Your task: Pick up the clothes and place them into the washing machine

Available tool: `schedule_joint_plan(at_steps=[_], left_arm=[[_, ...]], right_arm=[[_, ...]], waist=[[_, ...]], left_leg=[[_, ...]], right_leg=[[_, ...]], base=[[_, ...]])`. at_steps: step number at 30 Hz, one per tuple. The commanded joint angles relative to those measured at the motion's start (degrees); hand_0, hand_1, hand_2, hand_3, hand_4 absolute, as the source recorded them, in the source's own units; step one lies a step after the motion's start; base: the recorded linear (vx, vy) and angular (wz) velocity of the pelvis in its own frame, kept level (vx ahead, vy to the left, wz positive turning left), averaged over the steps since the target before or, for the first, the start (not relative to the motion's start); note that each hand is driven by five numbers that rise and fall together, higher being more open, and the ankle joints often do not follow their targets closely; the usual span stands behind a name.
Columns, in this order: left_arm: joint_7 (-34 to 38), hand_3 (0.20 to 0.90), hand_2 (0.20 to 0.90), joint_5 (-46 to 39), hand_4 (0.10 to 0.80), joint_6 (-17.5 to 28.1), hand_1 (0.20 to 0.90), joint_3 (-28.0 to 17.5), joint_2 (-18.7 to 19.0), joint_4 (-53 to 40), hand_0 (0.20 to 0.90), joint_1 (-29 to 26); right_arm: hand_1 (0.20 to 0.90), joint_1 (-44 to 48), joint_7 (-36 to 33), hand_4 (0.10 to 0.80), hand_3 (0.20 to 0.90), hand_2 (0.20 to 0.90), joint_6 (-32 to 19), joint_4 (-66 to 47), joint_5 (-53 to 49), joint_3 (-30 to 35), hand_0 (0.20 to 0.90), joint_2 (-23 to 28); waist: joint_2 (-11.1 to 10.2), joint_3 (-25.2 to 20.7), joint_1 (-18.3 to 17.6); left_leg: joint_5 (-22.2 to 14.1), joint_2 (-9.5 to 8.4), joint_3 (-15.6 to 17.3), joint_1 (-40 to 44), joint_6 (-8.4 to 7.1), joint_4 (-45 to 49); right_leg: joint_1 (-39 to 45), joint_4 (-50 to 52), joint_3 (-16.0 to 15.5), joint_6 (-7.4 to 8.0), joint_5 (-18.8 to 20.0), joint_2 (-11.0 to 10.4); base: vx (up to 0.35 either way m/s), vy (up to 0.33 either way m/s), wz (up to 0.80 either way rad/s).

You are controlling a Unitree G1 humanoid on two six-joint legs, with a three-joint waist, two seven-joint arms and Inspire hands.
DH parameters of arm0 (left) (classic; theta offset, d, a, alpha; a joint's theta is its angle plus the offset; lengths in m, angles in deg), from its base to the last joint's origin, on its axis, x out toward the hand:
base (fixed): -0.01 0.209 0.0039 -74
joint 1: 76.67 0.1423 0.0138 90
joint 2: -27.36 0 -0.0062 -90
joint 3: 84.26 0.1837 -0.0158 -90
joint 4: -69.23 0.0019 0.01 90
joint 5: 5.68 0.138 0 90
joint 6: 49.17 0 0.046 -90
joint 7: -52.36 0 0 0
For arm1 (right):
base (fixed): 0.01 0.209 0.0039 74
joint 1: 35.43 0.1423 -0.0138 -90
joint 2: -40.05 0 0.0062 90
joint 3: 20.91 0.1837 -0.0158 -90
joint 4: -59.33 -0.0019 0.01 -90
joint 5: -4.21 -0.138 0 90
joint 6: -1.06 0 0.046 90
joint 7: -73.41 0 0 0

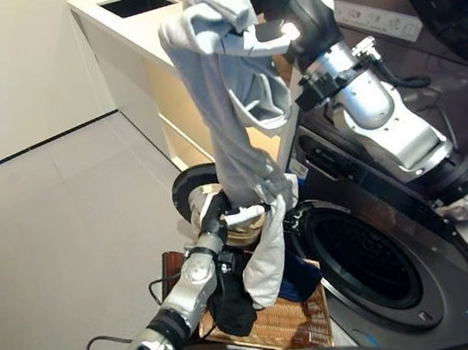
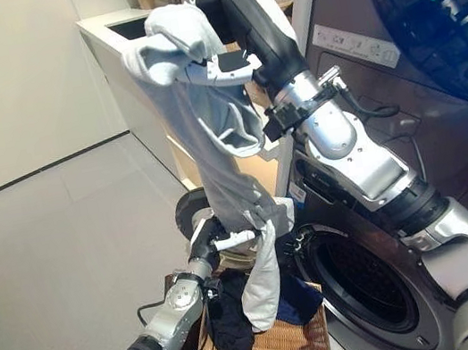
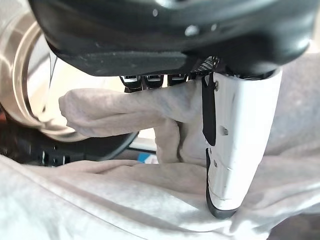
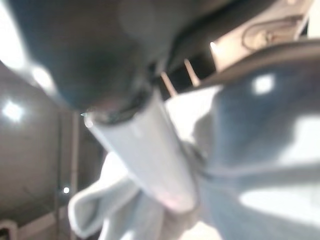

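In the upper centre of the frame a light grey garment hangs from the right hand, running down to the lower centre. The right hand is clenched on its bunched top end, white-covered thumb pressed into the cloth (the right wrist view shows the same pinch from very close). The left hand is open at the garment lower down, its fingers spread and the thumb laid across the fabric; below that hand a loose tail dangles.

Beneath the tail sits a woven basket holding dark clothes, just beside the washing machine, whose round drum opening fills the lower right. Toward the upper left a pale bench with a sunken sink runs along the wall, above a grey tiled floor.
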Motion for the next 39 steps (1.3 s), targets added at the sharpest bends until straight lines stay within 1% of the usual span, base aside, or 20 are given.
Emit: schedule_joint_plan(at_steps=[1, 5, 8, 10, 11, 12, 13, 20, 27, 32, 36, 37, 39], left_arm=[[-4.0, 0.9, 0.9, -3.2, 0.8, 4.3, 0.9, 2.9, -2.0, -3.0, 0.9, -9.8], [-5.3, 0.9, 0.9, -5.4, 0.8, 3.8, 0.9, 3.1, -2.2, -2.9, 0.9, -9.9], [-6.8, 0.9, 0.9, -8.7, 0.8, 3.4, 0.9, 3.0, -3.0, -2.4, 0.9, -10.1], [-7.0, 0.9, 0.9, -9.0, 0.8, 3.5, 0.9, 3.0, -3.2, -2.3, 0.9, -10.1], [-7.3, 0.815, 0.815, -9.6, 0.739, 3.5, 0.815, 2.9, -3.3, -2.3, 0.815, -10.3], [-7.3, 0.562, 0.562, -9.8, 0.559, 3.5, 0.562, 2.9, -3.3, -2.4, 0.562, -10.5], [-7.4, 0.2, 0.2, -9.3, 0.3, 3.5, 0.2, 3.1, -3.3, -2.2, 0.2, -11.2], [-7.3, 0.2, 0.2, -8.3, 0.3, 3.7, 0.2, 2.9, -2.8, -2.2, 0.2, -11.4], [-6.5, 0.2, 0.2, -7.2, 0.3, 4.1, 0.2, 1.3, -2.2, -1.5, 0.2, -11.3], [-5.8, 0.2, 0.2, -4.6, 0.3, 4.2, 0.2, -0.5, -0.5, -0.7, 0.2, -10.7], [-4.4, 0.2, 0.2, -3.0, 0.3, 4.5, 0.2, -3.6, 1.7, -0.6, 0.2, -10.1], [-4.4, 0.2, 0.2, -3.0, 0.3, 4.5, 0.2, -3.6, 1.7, -0.6, 0.2, -10.1], [-2.9, 0.2, 0.2, 0.0, 0.3, 4.7, 0.2, -5.7, 3.8, -0.7, 0.2, -10.4]], right_arm=[[0.2, 11.1, -1.8, 0.3, 0.2, 0.2, -6.7, 1.0, -3.9, 3.2, 0.2, -1.0], [0.2, 11.3, -1.4, 0.3, 0.2, 0.2, -6.6, 1.5, -4.4, 2.9, 0.2, -1.3], [0.2, 11.6, -0.8, 0.3, 0.2, 0.2, -6.4, 1.7, -5.1, 2.4, 0.2, -1.4], [0.2, 11.6, -0.8, 0.3, 0.2, 0.2, -6.3, 1.8, -5.1, 2.3, 0.2, -1.4], [0.2, 11.7, -0.6, 0.3, 0.2, 0.2, -6.2, 2.0, -5.4, 2.2, 0.2, -1.4], [0.2, 11.8, -0.6, 0.3, 0.2, 0.2, -6.3, 2.0, -5.6, 2.1, 0.2, -1.4], [0.2, 11.8, -0.4, 0.3, 0.2, 0.2, -6.2, 2.5, -5.9, 1.9, 0.2, -1.5], [0.2, 11.3, 0.0, 0.3, 0.2, 0.2, -6.4, 2.3, -6.3, 2.2, 0.2, -1.0], [0.2, 9.4, 0.5, 0.3, 0.2, 0.2, -6.7, 1.9, -6.5, 3.6, 0.2, -0.9], [0.2, 7.9, 0.7, 0.3, 0.2, 0.2, -6.9, 1.4, -6.7, 5.4, 0.2, -0.3], [0.2, 5.2, 0.6, 0.3, 0.2, 0.2, -7.7, 0.5, -7.4, 8.7, 0.2, 0.3], [0.2, 5.1, 0.6, 0.3, 0.2, 0.2, -7.7, 0.5, -7.4, 8.7, 0.2, 0.3], [0.2, 2.1, 0.7, 0.3, 0.2, 0.2, -8.2, -0.7, -7.9, 11.6, 0.2, 0.4]], waist=[[-3.0, -6.4, 1.7], [-3.1, -6.3, 1.7], [-3.1, -6.1, 1.6], [-3.1, -6.0, 1.5], [-3.2, -5.9, 1.5], [-3.2, -5.8, 1.5], [-3.2, -5.6, 1.5], [-3.2, -5.4, 1.5], [-2.9, -5.5, 1.6], [-2.6, -5.4, 1.7], [-2.4, -5.2, 1.9], [-2.4, -5.2, 1.9], [-2.2, -5.2, 2.0]], left_leg=[[-4.3, 0.82, -0.2, -0.5, -3.76, 2.1], [-4.3, 0.81, -0.2, -0.5, -3.72, 2.2], [-4.4, 0.76, -0.1, -0.7, -3.7, 2.3], [-4.4, 0.75, -0.1, -0.7, -3.71, 2.4], [-4.4, 0.75, -0.1, -0.7, -3.71, 2.4], [-4.5, 0.76, -0.1, -0.8, -3.71, 2.5], [-4.6, 0.77, 0.0, -0.8, -3.69, 2.6], [-4.7, 0.63, 0.0, -0.9, -3.58, 2.7], [-4.9, 0.47, 0.1, -0.8, -3.54, 2.7], [-5.0, 0.43, 0.1, -0.9, -3.48, 2.8], [-5.1, 0.47, 0.1, -0.7, -3.49, 2.9], [-5.1, 0.47, 0.1, -0.7, -3.49, 2.9], [-5.3, 0.46, 0.0, -0.6, -3.47, 2.9]], right_leg=[[-0.4, 1.5, -1.0, 1.55, -2.5, -1.1], [-0.4, 1.5, -0.9, 1.54, -2.5, -1.0], [-0.5, 1.5, -0.8, 1.53, -2.5, -1.0], [-0.6, 1.5, -0.8, 1.53, -2.5, -1.1], [-0.7, 1.5, -0.7, 1.52, -2.5, -1.1], [-0.7, 1.6, -0.7, 1.53, -2.5, -1.1], [-0.7, 1.6, -0.7, 1.52, -2.5, -1.1], [-0.7, 1.7, -0.6, 1.58, -2.5, -1.1], [-0.6, 1.7, -0.7, 1.66, -2.6, -1.2], [-0.6, 1.8, -0.6, 1.7, -2.7, -1.3], [-0.4, 1.7, -0.6, 1.76, -2.9, -1.3], [-0.4, 1.7, -0.6, 1.76, -2.9, -1.3], [-0.3, 1.7, -0.7, 1.8, -3.0, -1.3]], base=[[0.0, 0.0, 0.0], [0.0, 0.0, 0.0], [0.0, 0.0, 0.0], [0.0, 0.0, 0.0], [0.0, 0.0, 0.0], [0.014, 0.007, -0.03], [0.0, 0.0, 0.0], [0.0, 0.0, 0.0], [0.0, 0.0, 0.0], [0.0, 0.0, 0.0], [0.0, 0.0, 0.0], [0.0, 0.0, 0.0], [0.0, 0.0, 0.0]])
